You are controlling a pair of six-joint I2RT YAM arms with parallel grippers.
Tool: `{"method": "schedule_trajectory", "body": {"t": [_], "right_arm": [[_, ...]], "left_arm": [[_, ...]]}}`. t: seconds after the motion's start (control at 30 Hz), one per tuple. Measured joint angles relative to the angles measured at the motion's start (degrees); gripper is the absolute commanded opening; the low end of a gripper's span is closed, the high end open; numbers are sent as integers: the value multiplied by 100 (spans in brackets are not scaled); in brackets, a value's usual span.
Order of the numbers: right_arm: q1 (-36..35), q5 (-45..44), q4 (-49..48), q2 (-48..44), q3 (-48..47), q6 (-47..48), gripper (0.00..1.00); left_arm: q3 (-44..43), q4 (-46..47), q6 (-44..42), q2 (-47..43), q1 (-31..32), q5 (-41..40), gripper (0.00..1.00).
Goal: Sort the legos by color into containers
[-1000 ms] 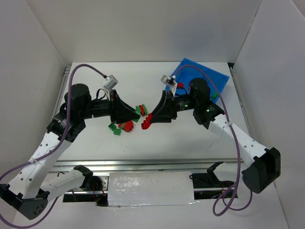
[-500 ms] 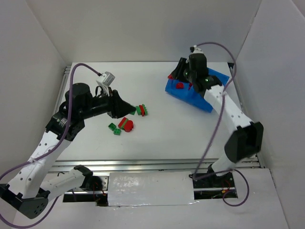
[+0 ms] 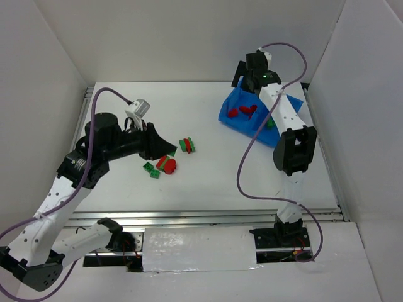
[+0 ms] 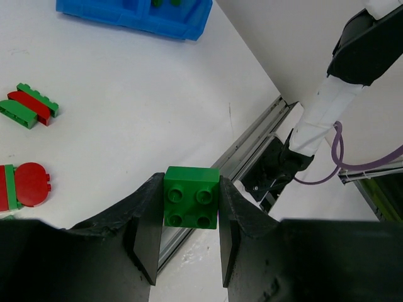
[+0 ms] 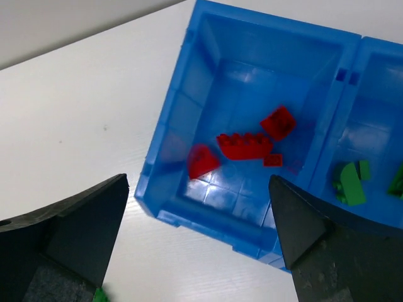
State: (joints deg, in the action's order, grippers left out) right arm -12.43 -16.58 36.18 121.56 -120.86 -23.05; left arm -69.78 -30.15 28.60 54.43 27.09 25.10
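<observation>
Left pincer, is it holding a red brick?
No, the left pincer is clamped on a green brick with four studs.

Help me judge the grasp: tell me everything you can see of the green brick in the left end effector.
The green brick is a square, glossy-looking plastic piece with four round studs in a two-by-two grid facing the wrist camera. It sits level, pinched on two opposite sides by the black fingers of the left end effector, which is shut on it. Nothing else touches it. It hangs clear above the white table, near its middle.
</observation>
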Motion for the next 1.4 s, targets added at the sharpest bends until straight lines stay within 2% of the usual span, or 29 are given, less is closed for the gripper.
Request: {"method": "schedule_trajectory", "body": {"t": [0.13, 0.2, 0.33, 0.4, 0.5, 0.57, 0.63, 0.8, 1.07, 1.1, 1.2, 1.23, 1.27, 1.3, 1.33, 1.4], "right_arm": [[-4, 577, 168, -192, -114, 90, 100], [-24, 1038, -70, -739, 479, 144, 100], [-57, 2741, -87, -2216, 1729, -181, 100], [-105, 3707, -702, -3141, 2658, -1051, 100], [-505, 4706, -2275, -4771, 4916, -3045, 100], [-1043, 4913, -2938, -5499, 6074, -4197, 100], [-1650, 5005, -3154, -5753, 6592, -5165, 100], [-2369, 4747, -3672, -5729, 6570, -6535, 100], [-2977, 4264, -4986, -5735, 6585, -7890, 94], [-3036, 4221, -5040, -5735, 6588, -7960, 92], [-3187, 4087, -5198, -5735, 6655, -8177, 76], [-3228, 4057, -5285, -5740, 6712, -8249, 65], [-3259, 4033, -5355, -5746, 6773, -8284, 59], [-3285, 4000, -5394, -5751, 6843, -8365, 39], [-3303, 3980, -5434, -5753, 6883, -8373, 24], [-3322, 3943, -5445, -5757, 6951, -8430, 10]], "left_arm": [[-20, 13, 70, 57, 0, -4, 0], [-173, 7, 192, 247, 0, -15, 0], [-439, 326, 317, 732, 0, 319, 0], [-310, 693, 302, 787, 15, 627, 0], [315, 1488, 254, 466, 46, 951, 0], [658, 1862, 157, 190, 61, 1067, 0], [811, 2201, 101, 4, 85, 1187, 0], [1005, 3198, -33, -87, 131, 1530, 0], [1325, 3897, -140, -96, 151, 1821, 0], [1368, 3998, -129, -109, 151, 1825, 0], [1547, 4378, -98, -212, 151, 1799, 0], [1582, 4463, -87, -227, 151, 1799, 0], [1604, 4544, -66, -234, 153, 1794, 0], [1615, 4634, -7, -234, 151, 1781, 0], [1628, 4669, 9, -232, 151, 1762, 0], [1644, 4767, 35, -236, 151, 1696, 0]]}}
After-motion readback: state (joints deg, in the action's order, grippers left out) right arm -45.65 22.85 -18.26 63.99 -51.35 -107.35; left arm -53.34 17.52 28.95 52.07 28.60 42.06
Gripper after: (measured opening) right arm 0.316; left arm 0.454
